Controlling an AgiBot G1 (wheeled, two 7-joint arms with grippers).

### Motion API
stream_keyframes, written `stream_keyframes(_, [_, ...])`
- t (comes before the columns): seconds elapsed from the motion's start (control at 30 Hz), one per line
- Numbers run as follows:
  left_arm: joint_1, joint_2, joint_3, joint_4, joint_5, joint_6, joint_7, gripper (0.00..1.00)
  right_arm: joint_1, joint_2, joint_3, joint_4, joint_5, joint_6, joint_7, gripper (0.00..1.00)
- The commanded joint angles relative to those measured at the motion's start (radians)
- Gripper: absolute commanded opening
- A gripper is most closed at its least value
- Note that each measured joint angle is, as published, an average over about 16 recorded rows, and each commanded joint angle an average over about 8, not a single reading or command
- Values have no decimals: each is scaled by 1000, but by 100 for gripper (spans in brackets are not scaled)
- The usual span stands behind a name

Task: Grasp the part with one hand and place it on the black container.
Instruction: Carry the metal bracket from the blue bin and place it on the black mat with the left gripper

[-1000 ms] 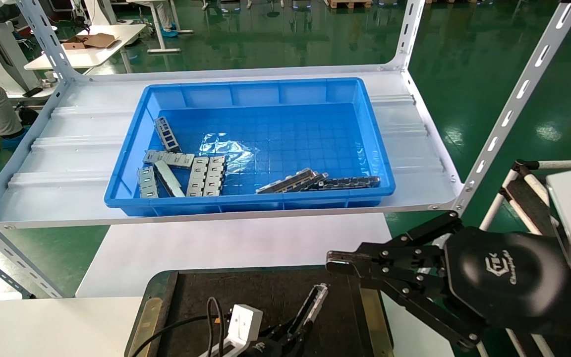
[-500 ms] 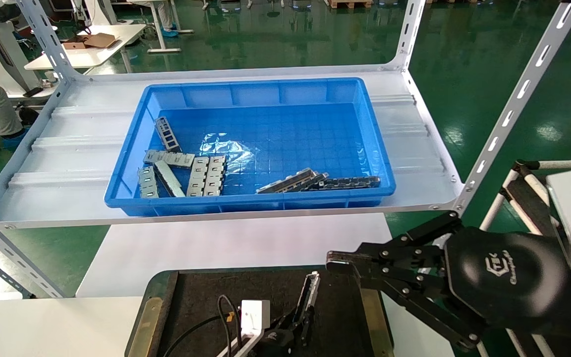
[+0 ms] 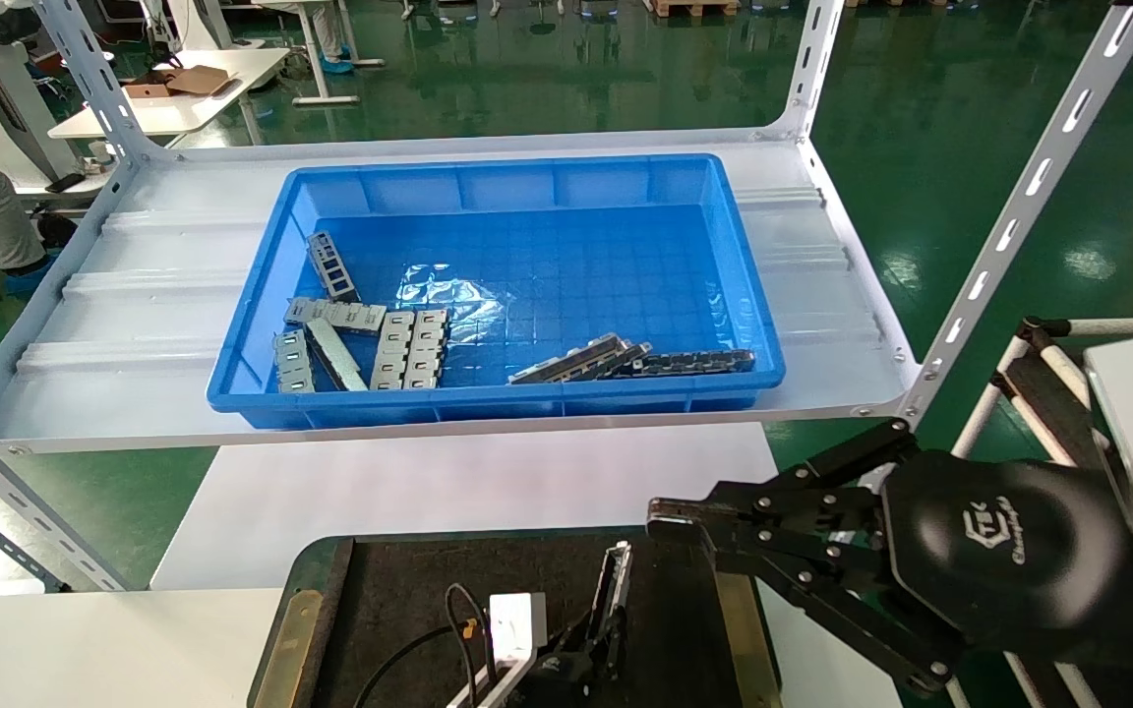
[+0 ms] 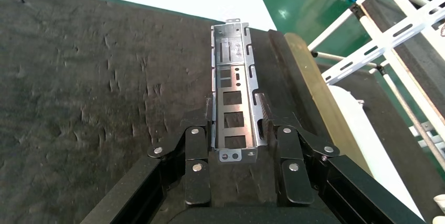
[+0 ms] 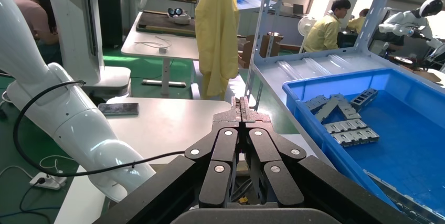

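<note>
Left gripper [image 3: 591, 657] cut off by head view's lower edge.

1 blue bin [image 3: 262, 285] on the shelf. 1 black container [image 3: 409, 610]. 1 part [image 4: 233, 93] over it. In bin: roughly 6 short silver plates [image 3: 409, 346], overlapping so count is loose, plus about 3 long bars [image 3: 626, 362]. 2 grippers: left [image 4: 236, 140], right [image 3: 670, 521].

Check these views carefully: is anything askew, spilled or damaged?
Nothing stands out. The left gripper holds the part squarely over the black container; the right gripper waits shut alongside.
</note>
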Motion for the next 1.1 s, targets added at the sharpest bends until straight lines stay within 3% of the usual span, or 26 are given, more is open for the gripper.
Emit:
stream_keyframes(0.03, [-10,0,32,3,-11,-24,-15,0,0,0,0,0,0,0,0,0])
stream_keyframes(0.2, [-30,0,95,12,-35,-73,-55,0,0,0,0,0,0,0,0,2])
stream_keyframes(0.27, [-37,1,118,15,-46,-91,-72,0,0,0,0,0,0,0,0,9])
stream_keyframes(0.33, [-44,1,141,18,-58,-108,-91,4,0,0,0,0,0,0,0,23])
stream_keyframes(0.4, [-52,2,163,20,-71,-125,-108,20,0,0,0,0,0,0,0,48])
stream_keyframes(0.5, [-63,2,196,20,-87,-146,-134,57,0,0,0,0,0,0,0,81])
stream_keyframes(0.6, [-74,1,228,19,-100,-164,-156,91,0,0,0,0,0,0,0,100])
stream_keyframes(0.67, [-81,1,248,17,-107,-174,-170,100,0,0,0,0,0,0,0,100])
stream_keyframes(1.1, [-119,0,350,6,-130,-228,-245,100,0,0,-1,0,1,0,0,100])
